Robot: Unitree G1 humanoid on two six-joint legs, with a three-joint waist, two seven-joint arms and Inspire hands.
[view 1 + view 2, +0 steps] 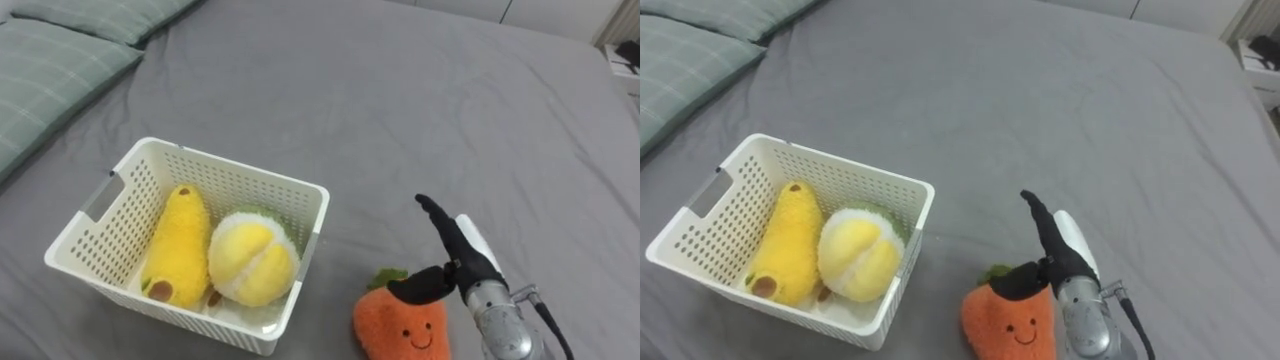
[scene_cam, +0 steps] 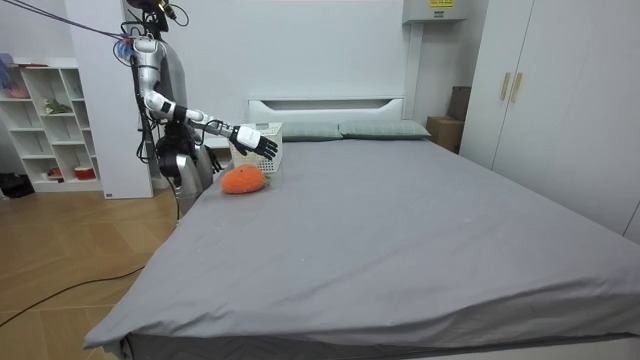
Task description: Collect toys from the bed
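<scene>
- An orange carrot toy (image 1: 400, 325) with a smiling face and green leaves lay on the grey bed (image 1: 420, 110), just beside the basket (image 1: 240, 165).
- A yellow banana toy (image 1: 178, 245) and a round yellow-green toy (image 1: 253, 260) lay touching inside the white basket.

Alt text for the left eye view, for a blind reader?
The robot's open right hand hovers at the leafy top of an orange carrot plush lying on a grey bed. To its left, a white basket holds a banana plush and a round yellow fruit plush; green pillows lie upper left.
</scene>
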